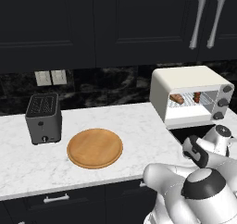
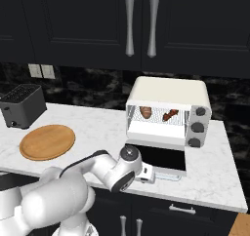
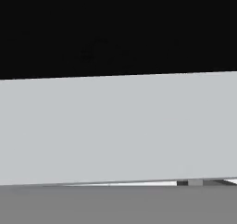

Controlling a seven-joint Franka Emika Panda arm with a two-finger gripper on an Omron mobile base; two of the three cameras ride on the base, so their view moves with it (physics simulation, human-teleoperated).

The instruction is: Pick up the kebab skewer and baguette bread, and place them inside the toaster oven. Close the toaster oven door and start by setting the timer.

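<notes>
The cream-white toaster oven (image 1: pixel 185 79) (image 2: pixel 168 88) stands on the counter with its dark glass door (image 2: pixel 158 157) folded down flat. On its wire rack lie the golden-brown baguette bread (image 1: pixel 177 98) (image 2: pixel 145 111) on the left and the dark red kebab skewer (image 1: pixel 197 97) (image 2: pixel 170 115) on the right. My gripper (image 2: pixel 148 174) sits low at the door's front edge, against the pale handle bar (image 3: pixel 118 130). In the hand view that bar is very close, with dark glass (image 3: pixel 118 28) above it. The fingers are hidden.
A round wooden board (image 1: pixel 95 148) (image 2: pixel 47 142) lies on the marble counter left of the oven. A dark grey slot toaster (image 1: pixel 43 118) (image 2: pixel 22 105) stands behind it. Dark wall cabinets with bar handles (image 2: pixel 129 23) hang overhead.
</notes>
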